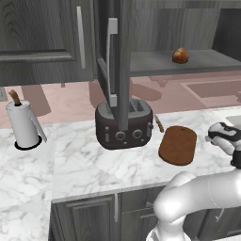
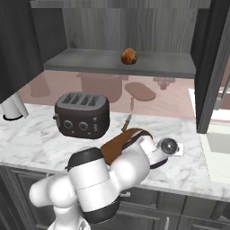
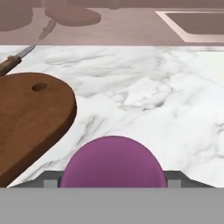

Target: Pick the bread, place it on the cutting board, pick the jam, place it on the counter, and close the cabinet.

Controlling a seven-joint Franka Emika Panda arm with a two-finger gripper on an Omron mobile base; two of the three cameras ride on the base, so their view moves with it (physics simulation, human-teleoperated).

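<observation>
The bread (image 1: 180, 55) (image 2: 129, 56), a small golden-brown roll, sits on the shelf of the open cabinet (image 1: 113, 56) (image 2: 211, 67). Below it the reddish-brown cutting board (image 1: 178, 144) (image 2: 117, 143) (image 3: 30, 118) lies bare on the white marble counter (image 1: 94, 160) (image 2: 36, 139) (image 3: 153, 96). My gripper (image 1: 220, 135) (image 2: 173, 147) (image 3: 113, 179) hovers low over the counter just right of the board, shut on the jam (image 3: 113, 162). The jam's pink-purple body bulges between the fingertips in the hand view.
A dark toaster (image 1: 124, 124) (image 2: 83, 114) stands left of the board. A knife (image 1: 159, 123) (image 2: 127, 121) (image 3: 13, 61) lies behind the board. A paper towel holder (image 1: 23, 124) stands far left. A sink (image 2: 215, 148) lies to the right. Both cabinet doors hang open.
</observation>
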